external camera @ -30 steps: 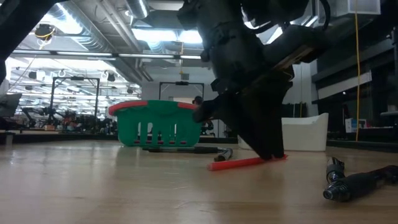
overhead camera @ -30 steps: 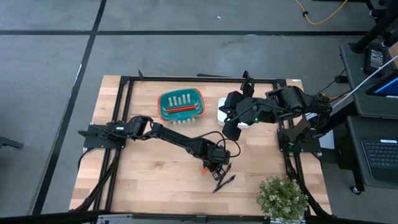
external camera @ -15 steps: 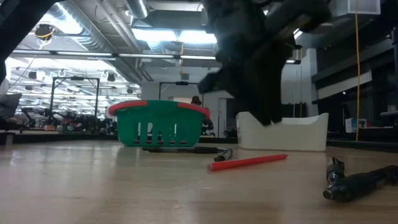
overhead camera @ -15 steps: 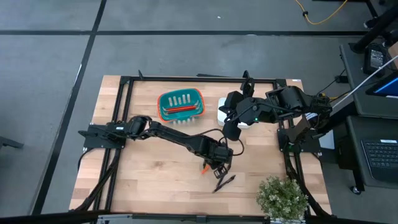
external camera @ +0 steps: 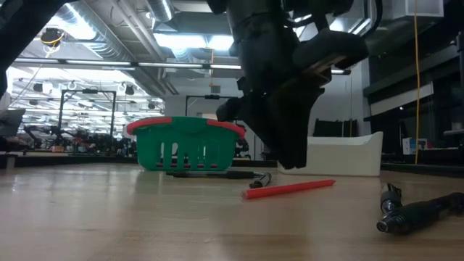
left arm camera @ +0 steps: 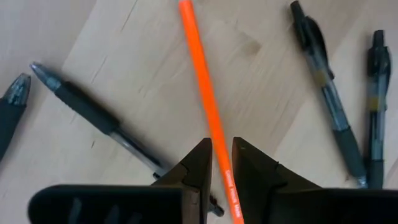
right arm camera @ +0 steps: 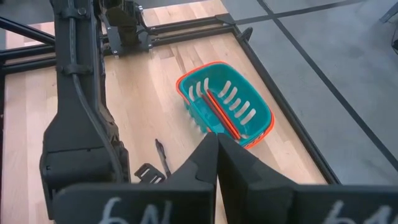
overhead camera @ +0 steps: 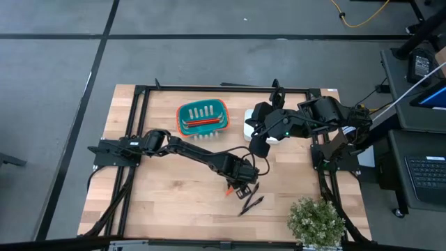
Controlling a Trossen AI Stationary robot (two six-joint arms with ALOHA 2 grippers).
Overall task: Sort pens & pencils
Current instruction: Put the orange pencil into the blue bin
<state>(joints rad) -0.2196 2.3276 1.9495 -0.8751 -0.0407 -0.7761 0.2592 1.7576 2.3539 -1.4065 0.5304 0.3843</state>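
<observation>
Nearest the low camera, the pale wooden table (external camera: 109, 225) runs out wide and bare, with one black pen (external camera: 420, 212) lying at its right edge, partly cut off by the frame. Just behind it a red-orange pencil (external camera: 288, 189) lies flat on the boards.

My left gripper (left arm camera: 221, 163) hangs directly over that pencil (left arm camera: 205, 99). My fingers stand a narrow slit apart with the orange stick running between them, but from the low view my fingertips are above it and I am not holding it. Around it on the wood lie the pens: two side by side (left arm camera: 348, 118) and one clear-barrelled pen (left arm camera: 93, 115) on the other side, its middle part hidden behind my finger. Another dark tip (left arm camera: 12, 102) is cut off at the frame edge, and I cannot say what it belongs to.

Farther back stands the teal basket (overhead camera: 203, 117) with its orange rim, holding pencils (right arm camera: 222, 115); how many I cannot make out. Beside it sits a white bin (external camera: 341, 154), mostly hidden from above by my right arm. My right gripper (right arm camera: 216, 152) waits above that bin, fingers pressed together and empty.

A potted plant (overhead camera: 317, 222) sits at the table's near right corner. Beyond the table, grey floor, and a hall with bright ceiling lights.
</observation>
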